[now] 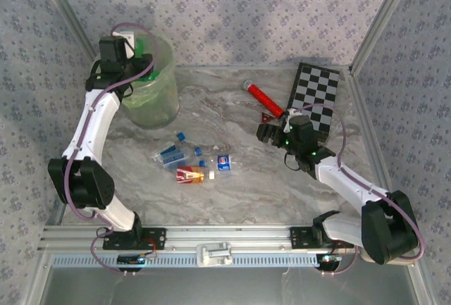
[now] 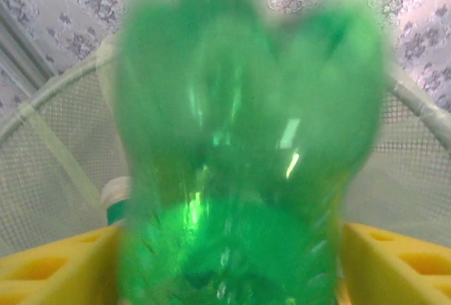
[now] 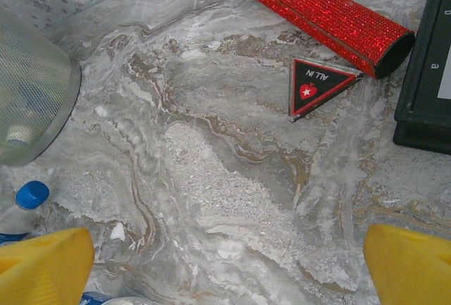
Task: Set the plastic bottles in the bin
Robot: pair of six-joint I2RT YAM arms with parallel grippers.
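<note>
The left pincer (image 2: 229,256) straddles a blurred, glossy green bottle (image 2: 239,129); whether it grips it, I cannot tell. It hangs over the translucent pale-green bin (image 1: 165,101), upper left. The right pincer (image 3: 229,256) gapes empty. Other bottles (image 1: 190,163) lie mid-surface (image 1: 246,192).

A grey marble-patterned table (image 1: 239,192) carries a translucent pale-green plastic bin (image 1: 156,104). Near the bin, right and toward the arms, lie small clear plastic bottles (image 1: 187,174). Well right of the bin are a red glittery cylinder (image 1: 264,98), a black-and-red triangular card (image 3: 317,85) and a black-and-white checkerboard (image 1: 317,94).
</note>
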